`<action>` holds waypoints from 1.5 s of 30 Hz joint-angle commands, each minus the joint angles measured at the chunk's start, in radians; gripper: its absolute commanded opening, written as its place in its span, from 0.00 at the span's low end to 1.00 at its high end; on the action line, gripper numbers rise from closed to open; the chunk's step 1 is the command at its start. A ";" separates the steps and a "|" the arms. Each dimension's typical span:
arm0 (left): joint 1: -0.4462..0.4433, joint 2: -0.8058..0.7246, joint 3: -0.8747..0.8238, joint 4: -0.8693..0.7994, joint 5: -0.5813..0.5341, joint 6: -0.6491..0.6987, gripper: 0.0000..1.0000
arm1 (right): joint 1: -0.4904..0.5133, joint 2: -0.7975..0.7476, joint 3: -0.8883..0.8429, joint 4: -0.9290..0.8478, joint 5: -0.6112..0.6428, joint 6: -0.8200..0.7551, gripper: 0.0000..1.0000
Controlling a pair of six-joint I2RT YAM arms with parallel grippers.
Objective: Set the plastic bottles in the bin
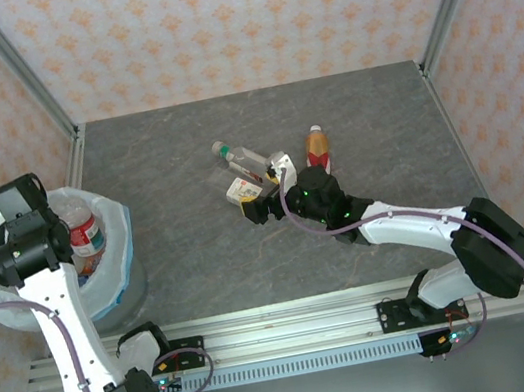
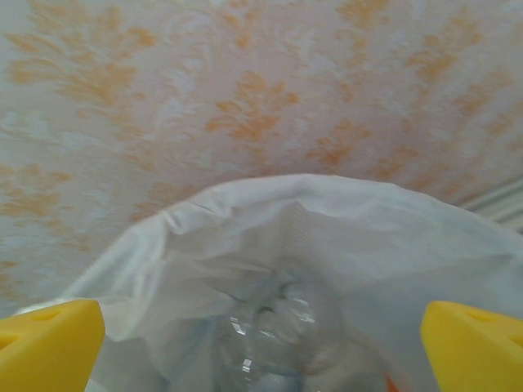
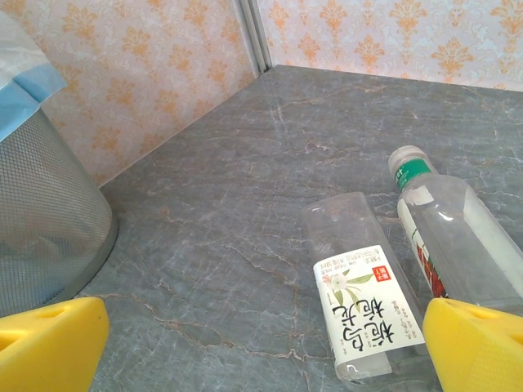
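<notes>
The grey mesh bin (image 1: 127,281) with its white bag (image 2: 343,237) stands at the table's left edge. Inside lie a red-labelled bottle (image 1: 86,233) and a clear bottle (image 2: 282,327). My left gripper (image 2: 261,351) hangs open over the bin's mouth, nothing between its yellow fingertips (image 2: 49,343). On the table centre lie a clear bottle with a white label (image 3: 364,306) and a green-capped clear bottle (image 3: 458,237). My right gripper (image 3: 261,347) is open just short of them, well above the table. An orange bottle (image 1: 317,146) lies further right.
The bin's mesh wall (image 3: 41,220) rises at the left of the right wrist view. Metal frame posts (image 1: 27,75) and patterned walls close off the back and sides. Bare grey table (image 1: 202,257) stretches between bin and bottles.
</notes>
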 commanded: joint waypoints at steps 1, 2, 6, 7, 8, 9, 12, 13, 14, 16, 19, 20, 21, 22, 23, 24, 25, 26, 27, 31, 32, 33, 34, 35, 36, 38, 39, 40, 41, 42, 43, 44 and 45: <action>0.004 -0.011 0.026 -0.019 0.180 -0.028 1.00 | 0.006 0.000 0.030 0.038 0.029 0.013 0.99; -0.001 -0.017 0.022 -0.009 0.211 -0.030 1.00 | 0.006 -0.001 0.030 0.033 0.047 0.020 0.99; -0.042 -0.043 0.012 0.032 0.286 -0.031 1.00 | 0.006 -0.003 0.024 0.023 0.120 0.031 0.99; -0.063 -0.047 0.012 0.039 0.283 -0.034 1.00 | 0.006 -0.003 0.024 0.018 0.132 0.031 0.99; -0.085 -0.047 0.013 0.045 0.281 -0.030 1.00 | 0.006 -0.003 0.026 0.010 0.144 0.033 0.99; -0.102 -0.044 0.018 0.045 0.278 -0.028 1.00 | 0.006 -0.002 0.028 0.003 0.151 0.033 0.99; -0.144 -0.031 0.032 0.042 0.267 -0.032 1.00 | 0.006 0.001 0.033 -0.015 0.176 0.040 0.99; -0.154 -0.029 0.032 0.045 0.273 -0.037 1.00 | 0.005 0.002 0.033 -0.018 0.183 0.043 0.99; -0.162 -0.029 0.031 0.051 0.285 -0.040 1.00 | 0.006 0.003 0.033 -0.018 0.188 0.045 0.99; -0.183 -0.028 0.026 0.067 0.304 -0.053 1.00 | 0.005 0.008 0.036 -0.025 0.201 0.054 0.99; -0.224 -0.032 0.024 0.089 0.316 -0.073 1.00 | 0.003 0.009 0.042 -0.047 0.239 0.074 0.99; -0.239 -0.033 0.022 0.100 0.320 -0.079 1.00 | 0.001 0.008 0.042 -0.054 0.254 0.082 0.99; -0.254 -0.033 0.021 0.110 0.328 -0.082 1.00 | -0.001 0.008 0.040 -0.060 0.264 0.089 0.99; -0.269 -0.031 0.021 0.119 0.336 -0.084 1.00 | -0.006 0.007 0.039 -0.065 0.269 0.099 0.99; -0.282 -0.029 0.023 0.123 0.339 -0.086 1.00 | -0.010 0.006 0.038 -0.071 0.277 0.106 0.99; -0.296 -0.024 0.025 0.128 0.343 -0.086 1.00 | -0.015 0.005 0.037 -0.080 0.289 0.117 0.99; -0.308 -0.021 0.027 0.130 0.345 -0.088 1.00 | -0.020 0.003 0.037 -0.091 0.298 0.129 0.99; -0.318 -0.019 0.029 0.133 0.345 -0.090 1.00 | -0.026 0.001 0.037 -0.101 0.306 0.141 0.99; -0.330 -0.018 0.029 0.140 0.346 -0.096 1.00 | -0.033 -0.001 0.036 -0.111 0.316 0.150 0.99; -0.394 -0.017 0.009 0.202 0.382 -0.114 1.00 | -0.083 -0.018 0.037 -0.185 0.338 0.234 0.99; -0.413 -0.012 0.009 0.211 0.381 -0.114 1.00 | -0.095 -0.022 0.037 -0.198 0.351 0.251 0.99; -0.431 -0.008 0.010 0.219 0.377 -0.114 1.00 | -0.107 -0.031 0.032 -0.214 0.373 0.262 0.99; -0.450 -0.004 0.009 0.229 0.378 -0.113 1.00 | -0.116 -0.040 0.029 -0.232 0.397 0.265 0.99; -0.462 -0.002 0.008 0.243 0.386 -0.113 1.00 | -0.124 -0.047 0.028 -0.253 0.418 0.264 0.99; -0.473 0.000 0.001 0.264 0.411 -0.113 1.00 | -0.138 -0.055 0.033 -0.290 0.436 0.262 0.99; -0.479 0.002 -0.020 0.328 0.510 -0.108 1.00 | -0.170 -0.066 0.049 -0.377 0.460 0.268 0.99; -0.479 0.002 -0.029 0.354 0.548 -0.107 1.00 | -0.184 -0.072 0.051 -0.400 0.459 0.269 0.99; -0.478 0.002 -0.039 0.379 0.582 -0.107 1.00 | -0.201 -0.079 0.047 -0.417 0.457 0.268 0.99; -0.480 0.001 -0.042 0.395 0.601 -0.107 1.00 | -0.212 -0.086 0.042 -0.425 0.452 0.266 0.99; -0.479 0.001 -0.046 0.409 0.616 -0.105 1.00 | -0.227 -0.094 0.034 -0.431 0.443 0.261 0.99; -0.479 0.000 -0.051 0.420 0.629 -0.103 1.00 | -0.242 -0.096 0.028 -0.438 0.440 0.261 0.99; -0.479 -0.002 -0.056 0.434 0.648 -0.100 1.00 | -0.259 -0.096 0.022 -0.450 0.435 0.266 0.99; -0.479 -0.004 -0.062 0.446 0.666 -0.095 1.00 | -0.278 -0.091 0.019 -0.462 0.417 0.270 0.99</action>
